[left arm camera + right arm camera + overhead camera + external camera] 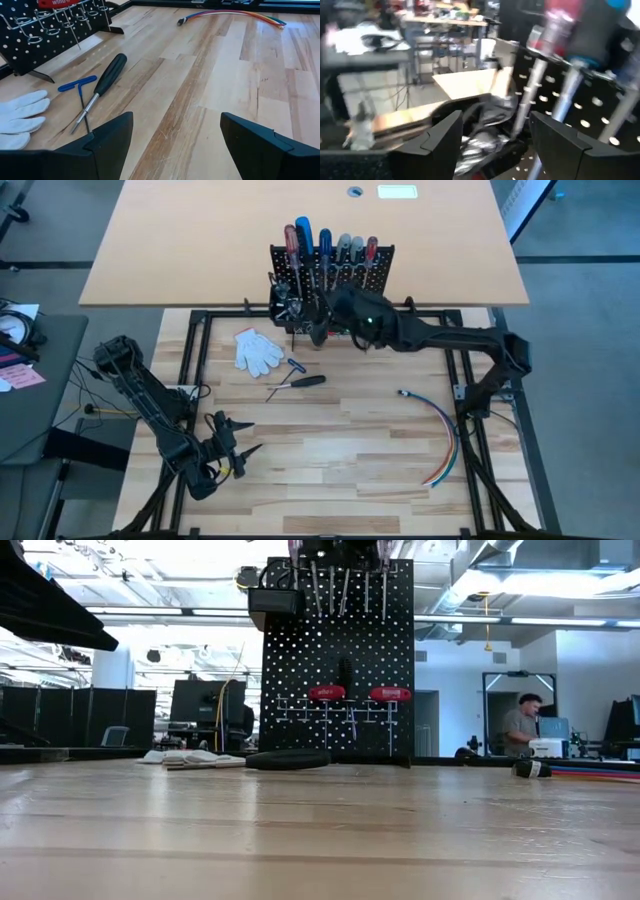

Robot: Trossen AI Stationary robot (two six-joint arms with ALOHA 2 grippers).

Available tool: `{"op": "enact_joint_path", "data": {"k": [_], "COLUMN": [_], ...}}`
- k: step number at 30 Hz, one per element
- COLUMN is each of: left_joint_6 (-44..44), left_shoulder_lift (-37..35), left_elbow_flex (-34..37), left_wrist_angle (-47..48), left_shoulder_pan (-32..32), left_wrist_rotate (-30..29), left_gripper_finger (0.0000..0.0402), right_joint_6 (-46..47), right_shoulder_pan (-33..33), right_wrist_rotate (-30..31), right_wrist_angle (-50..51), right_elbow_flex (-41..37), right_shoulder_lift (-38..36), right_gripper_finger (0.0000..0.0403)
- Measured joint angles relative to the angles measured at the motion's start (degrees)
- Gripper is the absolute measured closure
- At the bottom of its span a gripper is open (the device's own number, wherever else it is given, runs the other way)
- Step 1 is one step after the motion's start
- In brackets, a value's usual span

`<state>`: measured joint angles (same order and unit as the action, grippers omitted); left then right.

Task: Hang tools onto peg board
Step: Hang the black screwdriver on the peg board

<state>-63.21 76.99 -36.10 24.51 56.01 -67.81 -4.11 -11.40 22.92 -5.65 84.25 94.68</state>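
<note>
A: The bench still carried a black-handled screwdriver and blue T-key; others hung on the peg board.

B: Right claw open, empty, near board; left claw wide, idle.

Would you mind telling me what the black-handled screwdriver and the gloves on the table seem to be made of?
Screwdriver: glossy black handle, probably plastic; bright reflective shaft, likely steel. Gloves: soft, matte white, apparently knitted fabric, judging by the limp fingers.
</note>
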Motion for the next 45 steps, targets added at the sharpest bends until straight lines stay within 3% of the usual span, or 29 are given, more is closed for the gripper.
{"op": "enact_joint_path", "data": {"k": [7,10,13,17,21,25,34,40,45], "left_joint_6": [0.01,0.38,-0.02,1.80,9.15,22.28,45.34,53.12,57.50], "left_shoulder_lift": [0.00,0.00,0.00,0.00,0.00,0.00,0.00,0.00,0.58], "left_elbow_flex": [0.00,0.00,0.00,0.00,1.24,2.57,2.64,2.64,2.64], "left_wrist_angle": [0.06,0.07,0.04,-0.09,-3.29,-7.99,-10.45,-12.40,-12.51], "left_shoulder_pan": [0.00,-0.02,-0.24,-2.36,-10.26,-21.38,-44.58,-54.38,-59.14], "left_wrist_rotate": [0.15,1.77,1.88,3.65,12.24,20.18,34.22,43.97,45.12], "left_gripper_finger": [0.0105,0.0105,0.0105,0.0105,0.0105,0.0105,0.0105,0.0105,0.0106], "right_joint_6": [-10.28,-13.79,-13.60,-7.14,-0.64,2.98,11.21,11.24,11.16], "right_shoulder_pan": [9.58,14.60,18.68,21.48,22.56,20.06,13.98,15.96,17.82], "right_wrist_rotate": [-0.08,-2.19,-5.59,-6.58,-6.27,0.44,-0.20,-0.67,-0.72], "right_wrist_angle": [12.98,15.99,15.89,8.20,-1.79,-7.55,-7.22,-8.41,-9.46], "right_elbow_flex": [-0.34,-3.85,-10.55,-20.92,-29.09,-31.71,-31.82,-31.82,-31.82], "right_shoulder_lift": [-3.12,-3.53,-2.97,-0.79,3.46,7.81,11.56,11.56,11.54], "right_gripper_finger": [0.0165,0.0165,0.0165,0.0165,0.0165,0.0165,0.0165,0.0165,0.0165]}}
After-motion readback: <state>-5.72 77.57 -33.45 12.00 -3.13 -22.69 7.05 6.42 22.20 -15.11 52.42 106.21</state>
